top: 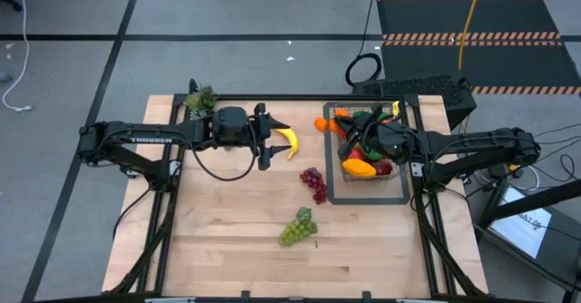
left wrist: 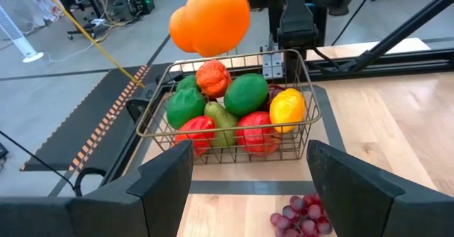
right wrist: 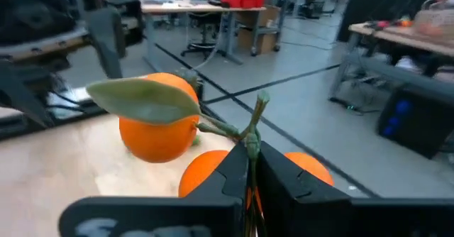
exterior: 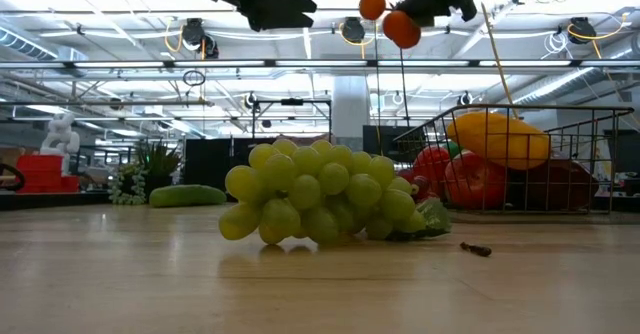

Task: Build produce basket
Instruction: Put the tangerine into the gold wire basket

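My right gripper is shut on a cluster of oranges with a green leaf. It holds the cluster high over the basket's left edge. The wire basket stands on the table inside a dark tape outline at the right, holding red, green and yellow produce. My left gripper hovers open in mid-air and faces the basket, with nothing between its fingers. Below it a banana lies on the table. Purple grapes and green grapes lie on the wood. My right gripper pinches the thin stem of the orange cluster between its two fingers, coming roughly level from the table's right side. The stem's end sticks out past the fingertips. The oranges hang on it, lifted clear of table and basket.
A small leafy potted plant stands at the far left corner, and a long green piece lies near it in the low view. The near half of the wooden table holds only the green grapes.
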